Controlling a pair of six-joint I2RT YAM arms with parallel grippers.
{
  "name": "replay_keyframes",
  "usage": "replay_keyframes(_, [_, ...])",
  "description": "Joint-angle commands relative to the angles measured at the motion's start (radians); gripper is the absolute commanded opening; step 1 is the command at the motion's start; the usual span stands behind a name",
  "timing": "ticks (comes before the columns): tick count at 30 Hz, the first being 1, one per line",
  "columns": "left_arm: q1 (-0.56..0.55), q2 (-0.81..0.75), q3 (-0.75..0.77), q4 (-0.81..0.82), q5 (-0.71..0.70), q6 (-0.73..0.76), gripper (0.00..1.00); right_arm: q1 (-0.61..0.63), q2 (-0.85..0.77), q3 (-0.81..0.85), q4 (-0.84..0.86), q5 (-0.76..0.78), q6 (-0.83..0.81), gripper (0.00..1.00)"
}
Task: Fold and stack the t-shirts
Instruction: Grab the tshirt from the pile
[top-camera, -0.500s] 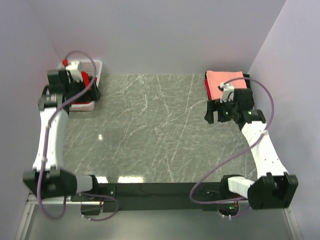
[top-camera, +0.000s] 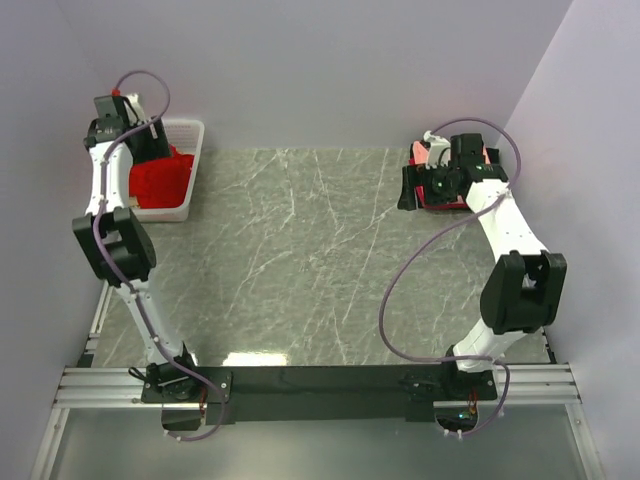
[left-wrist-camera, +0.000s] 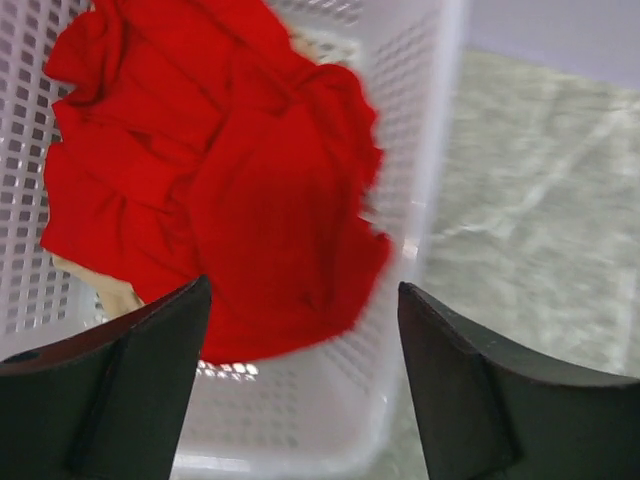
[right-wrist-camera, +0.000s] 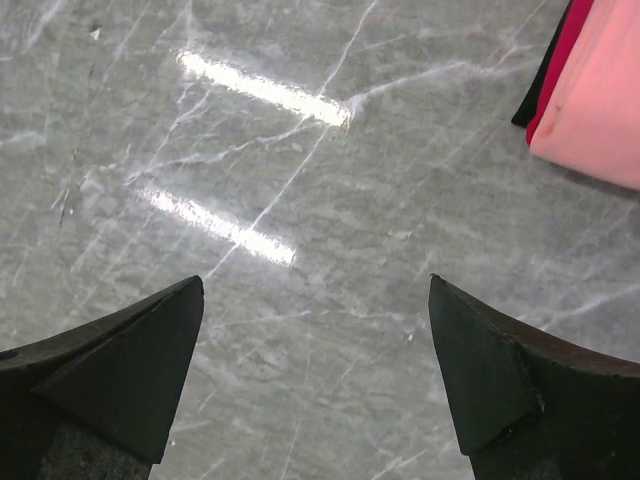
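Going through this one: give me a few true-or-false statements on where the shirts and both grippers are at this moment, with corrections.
1. The red t-shirt lies crumpled inside the white mesh basket. True.
2. The left gripper is shut on the red t-shirt. False: its jaws stand open above the shirt and hold nothing.
3. The right gripper is open over bare table. True.
4. The salmon-pink t-shirt sits at the bottom of the folded stack. False: it lies on top, with dark red and black edges showing beneath it.
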Motion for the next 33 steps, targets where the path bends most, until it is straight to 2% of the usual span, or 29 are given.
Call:
replay_keyframes(1, [0.001, 0.080, 0.072, 0.001, -0.046, 0.032, 0.79, -0.006, 0.038, 0.073, -0.027, -0.030, -0.008, 1.00])
replay_keyframes(4, [0.003, 0.166, 0.054, 0.036, -0.090, 0.034, 0.75, -0.008, 0.081, 0.094, -0.030, -0.023, -0.010, 1.00])
replay_keyframes(7, [0.001, 0.220, 0.049, 0.040, -0.104, 0.032, 0.62, -0.008, 0.116, 0.107, -0.039, -0.016, -0.013, 1.00])
replay_keyframes(10, [0.003, 0.249, 0.042, 0.044, -0.126, 0.040, 0.55, -0.006, 0.133, 0.102, -0.040, -0.007, -0.022, 1.00])
replay_keyframes(11, [0.001, 0.263, 0.048, 0.042, -0.127, 0.043, 0.45, -0.006, 0.141, 0.104, -0.043, -0.004, -0.025, 1.00])
replay_keyframes(13, [0.004, 0.263, 0.055, 0.042, -0.120, 0.046, 0.33, -0.032, 0.150, 0.111, -0.060, -0.005, -0.033, 1.00])
replay_keyframes(14, [0.006, 0.256, 0.061, 0.045, -0.114, 0.048, 0.18, -0.034, 0.157, 0.116, -0.065, -0.007, -0.036, 1.00])
replay_keyframes(15, [0.007, 0.243, 0.062, 0.051, -0.106, 0.048, 0.11, -0.037, 0.158, 0.122, -0.069, -0.008, -0.038, 1.00])
replay_keyframes(16, [0.007, 0.211, 0.060, 0.069, -0.095, 0.046, 0.01, -0.038, 0.159, 0.127, -0.071, -0.010, -0.039, 1.00])
replay_keyframes(26, [0.018, -0.073, 0.140, 0.184, -0.072, 0.016, 0.00, -0.042, 0.139, 0.141, -0.097, -0.020, -0.057, 1.00])
replay_keyframes(30, [0.020, -0.195, 0.083, 0.390, -0.006, -0.012, 0.01, -0.042, 0.132, 0.142, -0.102, -0.022, -0.068, 1.00])
replay_keyframes(33, [0.015, -0.231, 0.126, 0.442, 0.040, -0.061, 0.00, -0.043, 0.124, 0.145, -0.100, -0.014, -0.070, 1.00])
